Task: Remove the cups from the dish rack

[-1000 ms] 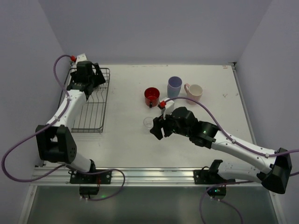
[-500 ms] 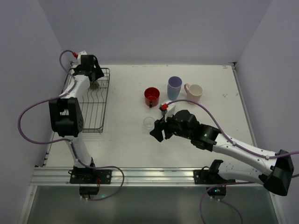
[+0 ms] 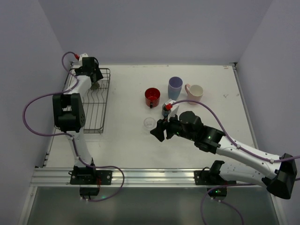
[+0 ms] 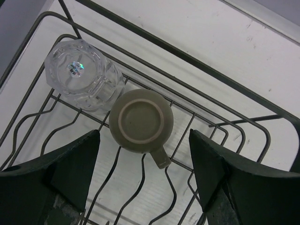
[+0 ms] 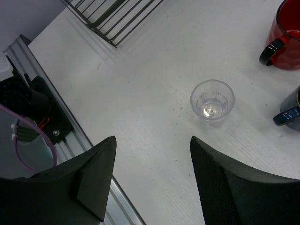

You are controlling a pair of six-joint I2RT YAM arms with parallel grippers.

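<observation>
The dark wire dish rack (image 3: 91, 115) stands at the left. My left gripper (image 3: 95, 84) hangs open over its far end. In the left wrist view the gripper (image 4: 144, 137) is right above an upside-down beige-olive mug (image 4: 140, 121). An upside-down clear glass (image 4: 82, 72) sits beside the mug, both inside the rack (image 4: 187, 58). My right gripper (image 3: 158, 130) is open and empty above the table (image 5: 153, 140), just short of an upright clear glass (image 3: 149, 123) (image 5: 212, 101). A red mug (image 3: 152, 96) (image 5: 287, 35), a lavender tumbler (image 3: 175, 87) and a pale pink mug (image 3: 195, 92) stand on the table. A dark blue cup (image 5: 290, 110) shows at the right wrist view's edge.
The grey walls close in at the back and on both sides. The aluminium rail (image 3: 140, 176) runs along the near edge and also shows in the right wrist view (image 5: 70, 136). Purple cables loop off both arms.
My left arm has swung back, and its gripper now sits over the far end of the rack. My right gripper is still just short of the clear glass on the table.
</observation>
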